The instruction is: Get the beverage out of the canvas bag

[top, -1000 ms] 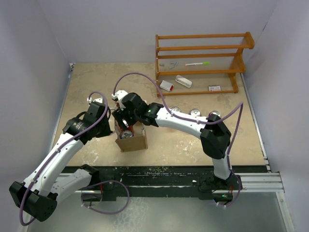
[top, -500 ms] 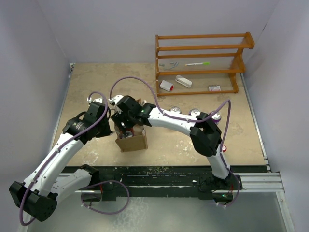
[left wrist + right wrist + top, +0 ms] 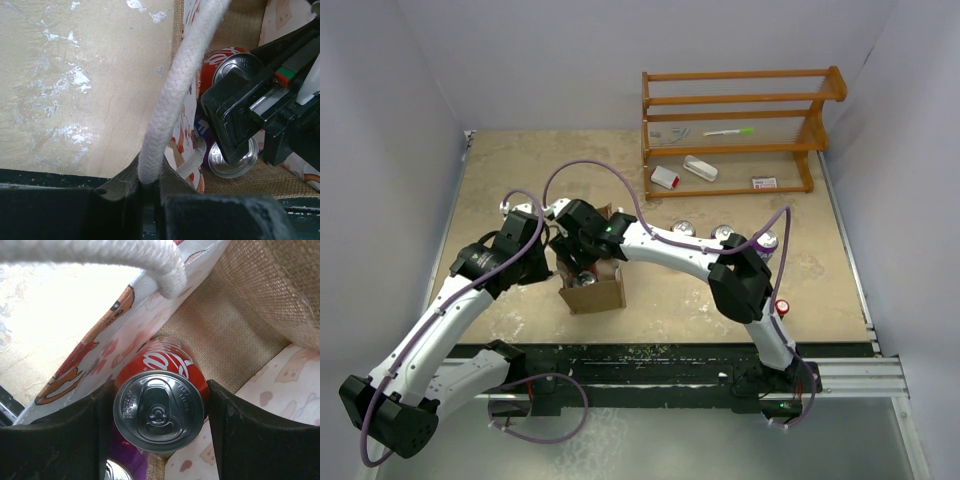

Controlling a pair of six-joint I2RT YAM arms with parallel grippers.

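The canvas bag (image 3: pixel 595 293) stands upright between the arms, with tan burlap inside (image 3: pixel 235 315) and a printed lining. My left gripper (image 3: pixel 150 185) is shut on one white rope handle (image 3: pixel 175 90) at the bag's left rim, and shows in the top view (image 3: pixel 553 262). My right gripper (image 3: pixel 160 412) reaches down inside the bag (image 3: pixel 583 262), its fingers (image 3: pixel 90 435) pressed on both sides of an upright red cola can (image 3: pixel 159 410). A purple can (image 3: pixel 125 460) stands beside it; both the red can (image 3: pixel 220 65) and the purple can (image 3: pixel 227 155) show in the left wrist view. The second handle (image 3: pixel 100 252) loops above.
A wooden rack (image 3: pixel 740 125) stands at the back right with small items on its lower shelf. Three cans (image 3: pixel 723 233) stand in a row right of the bag, and another can (image 3: pixel 507 207) stands beside my right arm. White walls enclose the table.
My right gripper has moved down into the bag and now sits around the red can. My left gripper has stayed on the handle.
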